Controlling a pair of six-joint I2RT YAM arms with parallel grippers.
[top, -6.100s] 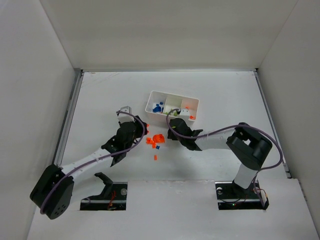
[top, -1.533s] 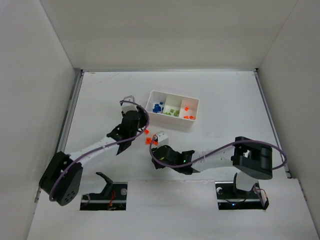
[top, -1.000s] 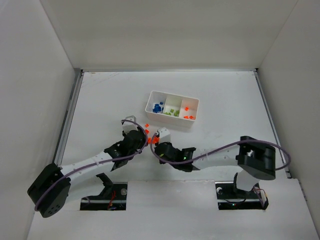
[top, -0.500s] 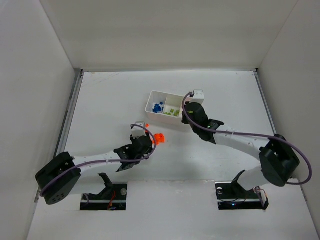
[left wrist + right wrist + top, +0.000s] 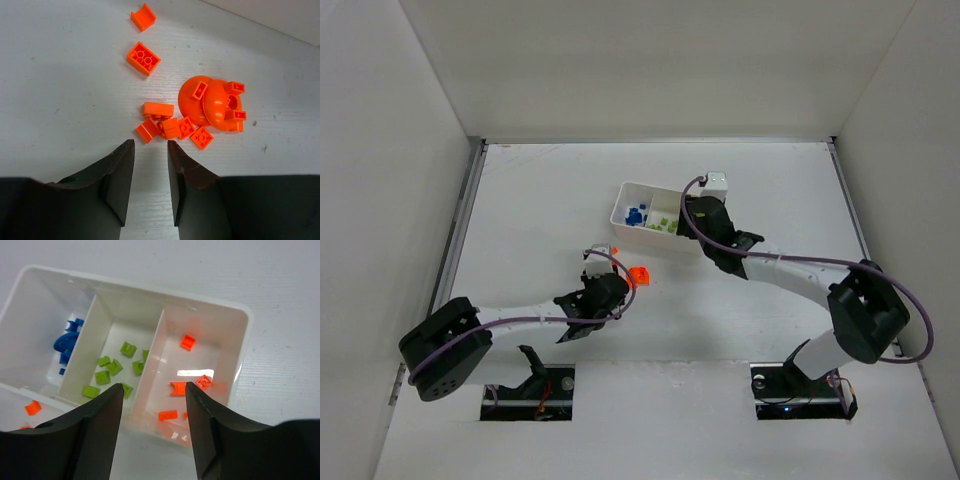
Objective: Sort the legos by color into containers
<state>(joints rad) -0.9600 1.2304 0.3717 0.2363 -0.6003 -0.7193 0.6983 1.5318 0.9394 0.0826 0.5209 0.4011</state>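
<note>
- The right gripper (image 5: 154, 387) is hanging with its fingers spread and nothing between them. A second ago it was down at the loose pile beside the left gripper (image 5: 150, 146), so it is probably just finishing a drop.
- Right under its fingertips, the orange compartment (image 5: 210, 357) of the white tray (image 5: 215, 322) is holding a handful of orange bricks (image 5: 177, 388). Green bricks (image 5: 112, 367) are lying one compartment to the left, and blue bricks (image 5: 67, 340) are in the one beyond that.
- The tray's long axis is running crosswise to these fingers, slightly tilted, with its dividers pointing away from the hand.
- The left gripper is also standing open and empty, having drawn in behind the pile.
- Just ahead of its tips, small orange legos (image 5: 170, 127) are huddling together. The large orange domed piece (image 5: 215, 102) is touching them ahead and to the right.
- One oblong brick (image 5: 158, 109) is lying crosswise to the fingers.
- Only orange seems to be waiting here, so the sorting looks nearly done.
</note>
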